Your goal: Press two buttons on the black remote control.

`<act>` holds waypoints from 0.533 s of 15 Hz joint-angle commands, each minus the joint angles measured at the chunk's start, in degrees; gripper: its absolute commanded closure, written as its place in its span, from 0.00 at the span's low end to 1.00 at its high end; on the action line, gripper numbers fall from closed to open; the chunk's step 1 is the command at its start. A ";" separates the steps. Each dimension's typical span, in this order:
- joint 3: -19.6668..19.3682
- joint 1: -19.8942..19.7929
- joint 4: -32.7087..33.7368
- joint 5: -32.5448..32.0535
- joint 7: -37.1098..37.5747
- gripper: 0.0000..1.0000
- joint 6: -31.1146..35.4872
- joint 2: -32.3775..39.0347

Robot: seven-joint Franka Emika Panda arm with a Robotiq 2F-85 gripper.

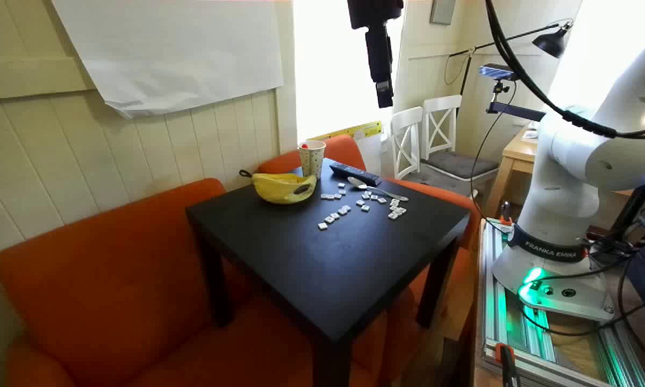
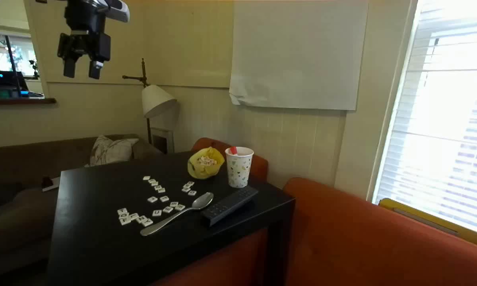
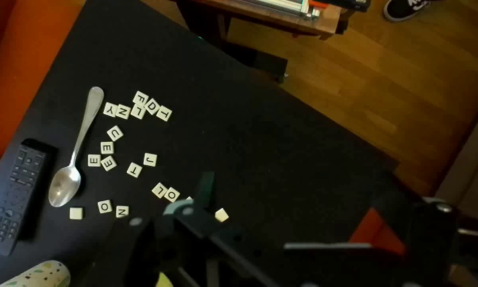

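Note:
The black remote control point(image 1: 355, 174) lies flat near the corner of the black table point(image 1: 322, 263). It also shows in an exterior view point(image 2: 229, 205) beside the cup and spoon. In the wrist view the remote point(image 3: 18, 195) is at the left edge with its buttons facing up. My gripper point(image 2: 82, 73) is open and empty, with a clear gap between its fingers. It hangs pointing down, high above the table, well apart from the remote. It also shows side-on in an exterior view point(image 1: 385, 102). In the wrist view its fingers point(image 3: 298, 191) are dark and spread apart.
A silver spoon point(image 3: 65, 186) lies right beside the remote. A patterned paper cup point(image 2: 239, 169) with something red in it stands near the remote's end. A yellow bowl-like container point(image 1: 282, 188) sits beside the cup. Several white letter tiles point(image 3: 114, 133) are scattered by the spoon. Orange seats point(image 2: 342, 238) border the table.

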 commanded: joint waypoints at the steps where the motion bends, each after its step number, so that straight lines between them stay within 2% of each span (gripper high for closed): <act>1: -0.06 0.11 0.20 -0.04 0.08 0.00 -0.17 0.10; 3: -0.23 -0.56 0.40 0.31 1.70 0.00 1.15 0.97; 8: -1.41 -4.03 -0.25 -3.15 6.17 0.00 12.88 4.45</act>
